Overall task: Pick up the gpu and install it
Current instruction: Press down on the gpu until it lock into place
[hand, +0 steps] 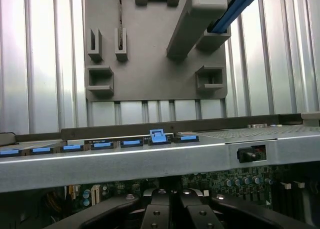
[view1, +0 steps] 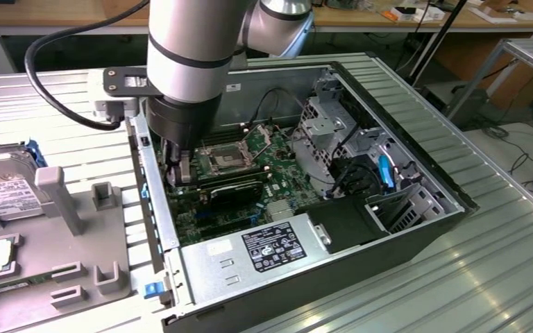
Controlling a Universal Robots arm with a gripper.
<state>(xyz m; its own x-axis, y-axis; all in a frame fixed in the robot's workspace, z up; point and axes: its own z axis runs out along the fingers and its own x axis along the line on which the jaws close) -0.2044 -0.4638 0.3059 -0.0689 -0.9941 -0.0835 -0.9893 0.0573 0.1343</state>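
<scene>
Inside the open computer case (view1: 433, 173), the robot arm (view1: 192, 48) reaches down over the green motherboard (view1: 280, 177), its gripper (view1: 181, 170) lowered near the case wall on the exterior view's left. The fingers (hand: 160, 209) sit drawn together, and from the wrist view nothing can be seen between their tips; whether they pinch anything cannot be told. The gpu (view1: 234, 192), its black cooler facing sideways, stands on edge on the board just beside the gripper, between the CPU socket (view1: 225, 161) and the silver power supply (view1: 248, 257) with its black label. Whether the card is fully seated in its slot cannot be told. A black cable (view1: 63, 41) loops from the arm's wrist toward the exterior view's left. Outside the case, on the ribbed metal table (view1: 488, 277), a grey parts fixture (view1: 81, 236) with upright posts stands well apart from the gripper; a silver labelled hard drive (view1: 3, 191) rests at its far end. In the wrist view, the case's metal edge (hand: 150, 161) carries a row of blue tabs (hand: 159, 136), with the grey fixture beyond it.
</scene>
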